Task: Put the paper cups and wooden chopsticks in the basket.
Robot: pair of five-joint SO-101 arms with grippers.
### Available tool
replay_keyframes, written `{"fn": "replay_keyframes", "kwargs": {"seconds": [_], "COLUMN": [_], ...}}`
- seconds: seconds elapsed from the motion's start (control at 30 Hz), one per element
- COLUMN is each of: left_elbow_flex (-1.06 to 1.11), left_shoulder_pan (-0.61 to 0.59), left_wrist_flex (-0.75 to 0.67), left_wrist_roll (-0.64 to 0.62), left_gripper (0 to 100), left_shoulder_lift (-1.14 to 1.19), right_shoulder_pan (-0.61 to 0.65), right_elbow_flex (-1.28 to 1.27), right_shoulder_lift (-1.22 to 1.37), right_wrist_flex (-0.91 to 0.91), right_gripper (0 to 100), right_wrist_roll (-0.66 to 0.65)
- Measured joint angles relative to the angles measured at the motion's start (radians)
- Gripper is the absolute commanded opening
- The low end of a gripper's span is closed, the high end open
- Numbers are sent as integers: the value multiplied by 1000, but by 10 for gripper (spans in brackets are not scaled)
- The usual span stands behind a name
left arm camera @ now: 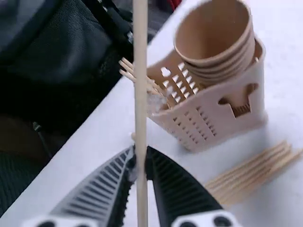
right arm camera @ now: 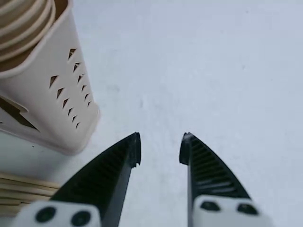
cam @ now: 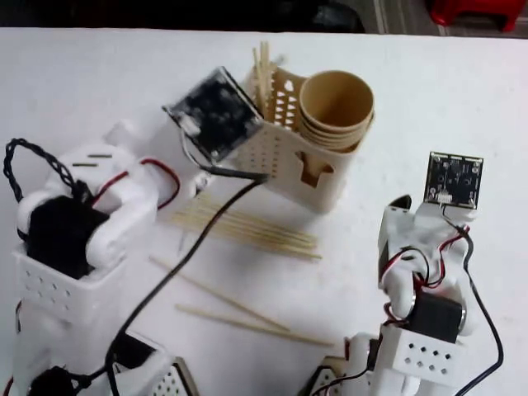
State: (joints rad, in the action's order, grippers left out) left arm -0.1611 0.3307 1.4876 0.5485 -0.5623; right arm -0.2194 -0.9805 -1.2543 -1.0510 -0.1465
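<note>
A: Going well so far?
B: Partly. The cups point(cam: 337, 103) sit stacked in the basket point(cam: 289, 165). The left gripper point(left arm camera: 140, 163) clamps one chopstick point(left arm camera: 140, 71) near it, and the right gripper point(right arm camera: 160, 149) gapes empty. Loose chopsticks point(cam: 247, 224) lie on the table point(cam: 429, 91), waiting.

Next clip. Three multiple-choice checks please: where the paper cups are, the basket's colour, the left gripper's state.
1. The paper cups are: A stacked on the table; B stacked in the basket; C in the right gripper.
2. The basket is: A red; B black; C cream.
3. The left gripper is: A shut on a chopstick; B open; C shut on a cup.
1 B: the high view shows the stack standing inside the basket.
2 C: its perforated walls are cream in the high view.
3 A: the left wrist view shows the stick clamped between its fingers.
</note>
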Motion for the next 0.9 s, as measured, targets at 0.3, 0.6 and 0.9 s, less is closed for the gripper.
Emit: {"fn": "replay_keyframes", "kwargs": {"seconds": [0.3, 0.6, 0.9], "left_elbow_flex": [0, 46, 55], "left_shoulder_pan": [0, 92, 104], "left_wrist_flex": [-328, -585, -736], "left_wrist_roll": [-215, -258, -258], "left_gripper": [21, 21, 21], "left_shoulder_lift": [0, 0, 0], "right_shoulder_pan": [0, 0, 0], "right_elbow_flex": [0, 0, 0], "right_shoulder_lift": [0, 0, 0], "right_wrist_flex": [0, 0, 0], "right_gripper": [141, 141, 141], "right_wrist_roll": [0, 0, 0]}}
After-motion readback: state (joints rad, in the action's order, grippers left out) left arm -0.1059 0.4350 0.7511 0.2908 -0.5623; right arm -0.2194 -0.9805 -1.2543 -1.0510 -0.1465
